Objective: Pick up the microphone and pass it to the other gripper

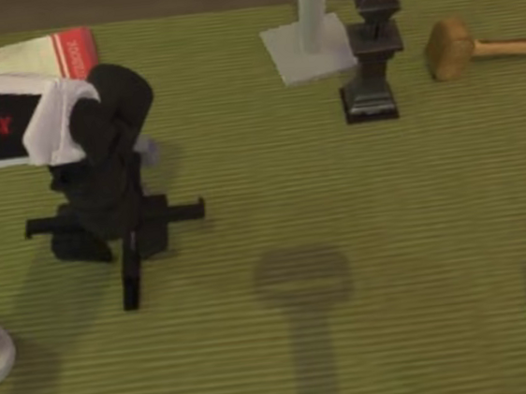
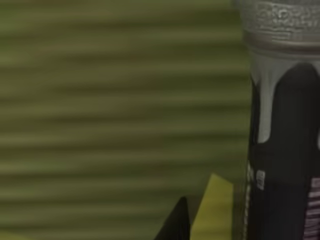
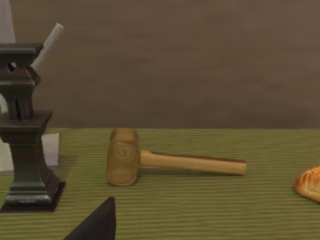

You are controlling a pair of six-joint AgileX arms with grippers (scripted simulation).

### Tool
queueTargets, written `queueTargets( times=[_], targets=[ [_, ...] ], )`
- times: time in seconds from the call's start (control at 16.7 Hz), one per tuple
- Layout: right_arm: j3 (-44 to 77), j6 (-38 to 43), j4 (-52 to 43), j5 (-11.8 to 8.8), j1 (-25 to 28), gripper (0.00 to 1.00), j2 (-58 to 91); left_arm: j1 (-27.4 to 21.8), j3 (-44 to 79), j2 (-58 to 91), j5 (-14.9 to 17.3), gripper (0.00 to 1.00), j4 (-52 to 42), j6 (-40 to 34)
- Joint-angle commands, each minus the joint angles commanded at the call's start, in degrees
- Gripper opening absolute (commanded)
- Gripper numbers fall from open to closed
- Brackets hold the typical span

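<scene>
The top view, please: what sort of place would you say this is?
Probably a rendered tabletop test scene, not a real room: a ribbed green table mat carries unrelated props, a wooden mallet and a dark anvil-like stand, while the left gripper works over it.

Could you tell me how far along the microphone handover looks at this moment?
Done: the left gripper has reached the microphone at the table's left. In hand: the grasp; the left wrist view shows the mic close up, but closure cannot be judged. Left: the lift and pass; the right gripper shows only in its own wrist view, near the wooden mallet.
</scene>
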Motion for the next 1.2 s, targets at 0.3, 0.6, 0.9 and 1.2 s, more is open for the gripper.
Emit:
queueTargets(
  times=[0.3,0.6,0.9,1.2],
  targets=[
    [0.0,0.0,0.0,0.0,0.0,1.0,0.0,0.0,1.2,-3.4,-1.0,0.0,-1.6,0.8],
    [0.0,0.0,0.0,0.0,0.0,1.0,0.0,0.0,-0.1,-4.8,1.4,0.0,4.5,2.5],
    [0.0,0.0,0.0,0.0,0.0,1.0,0.0,0.6,-4.8,-8.6,8.4,0.0,24.3,6.7],
    [0.0,0.0,0.0,0.0,0.0,1.0,0.0,1.6,-12.3,-14.2,17.3,0.0,50.3,12.1]
  ],
)
